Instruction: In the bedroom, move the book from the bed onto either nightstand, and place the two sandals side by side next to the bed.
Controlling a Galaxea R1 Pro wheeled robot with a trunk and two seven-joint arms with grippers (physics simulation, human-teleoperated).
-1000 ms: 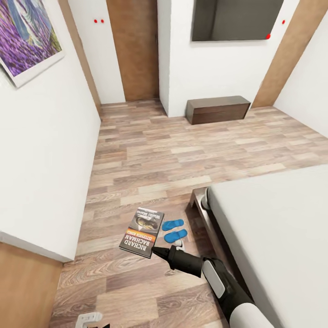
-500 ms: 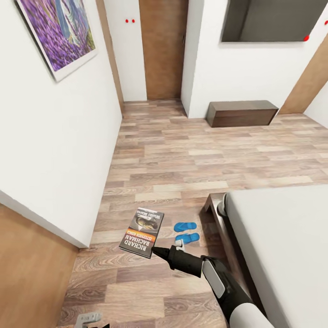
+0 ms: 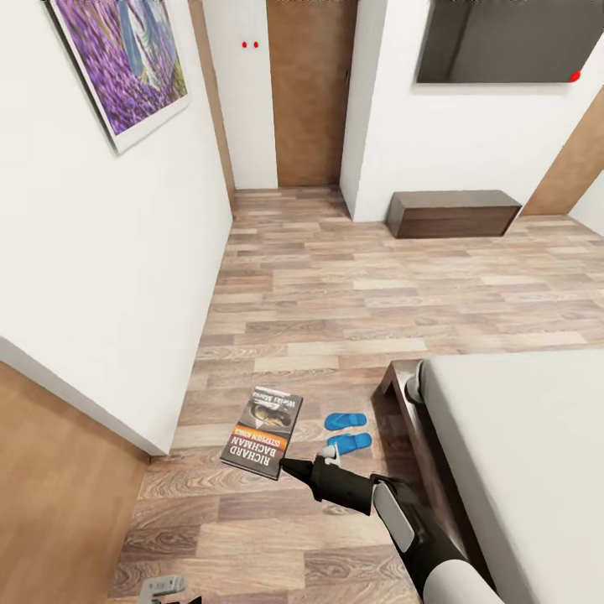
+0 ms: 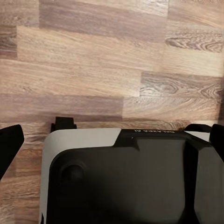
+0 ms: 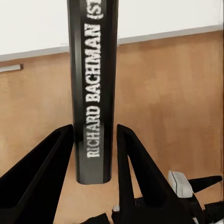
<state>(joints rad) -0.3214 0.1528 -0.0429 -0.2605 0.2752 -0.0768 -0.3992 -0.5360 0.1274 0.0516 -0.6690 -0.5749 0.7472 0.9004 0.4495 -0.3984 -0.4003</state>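
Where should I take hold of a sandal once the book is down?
Judging from the head view, grip the nearer sandal across its narrow width from above: both lie flat on the floor, close beside the bed, so a side approach looks cramped.

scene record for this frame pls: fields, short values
room: bedroom, wood-plank floor
right gripper: shut on the book's spine edge
book: held up above the floor, cover up, spine reads RICHARD BACHMAN in the right wrist view
sandals: two, blue, side by side on the floor beside the bed corner
bed: bare off-white mattress, dark frame
left gripper: low at the robot's left, fingers spread in the left wrist view
other: long low dark cabinet at the far wall
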